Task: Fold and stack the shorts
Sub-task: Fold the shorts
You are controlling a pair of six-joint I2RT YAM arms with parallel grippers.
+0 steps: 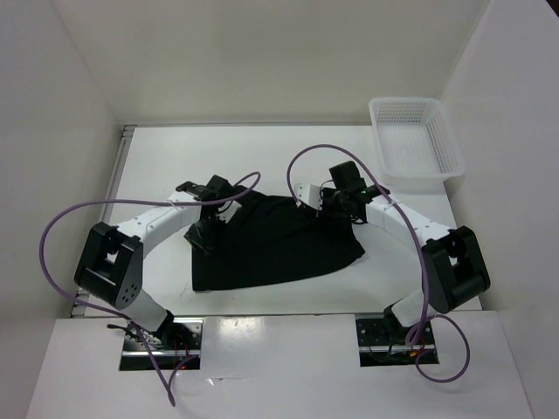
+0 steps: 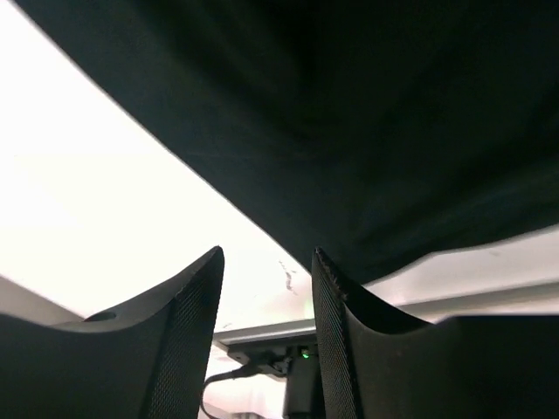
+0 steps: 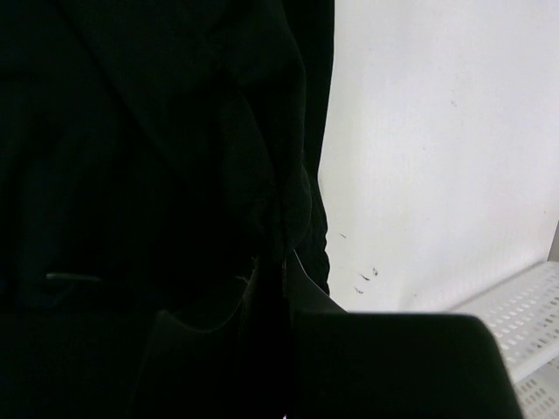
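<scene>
Two grippers work the shorts (image 1: pixel 275 249), which lie mostly flat on the table (image 1: pixel 157 166), left of & nearer than the basket (image 1: pixel 419 177), well apart from it. At the corner nearest the basket, the right gripper (image 3: pixel 281 271) looks pinched almost closed on a fold of black cloth. At the left side, toward the near corner, the left gripper (image 2: pixel 266 262) has its fingers apart w/ nothing between them; bare table shows thru the gap and cloth sits just ahead of the tips. Step in hand, prob: get a 2nd hold for the fold. To do it well, slide the left tips over one hem layer only, close fully before lifting, then raise both ends level & pull evenly so the fold lands square, no bunching.
</scene>
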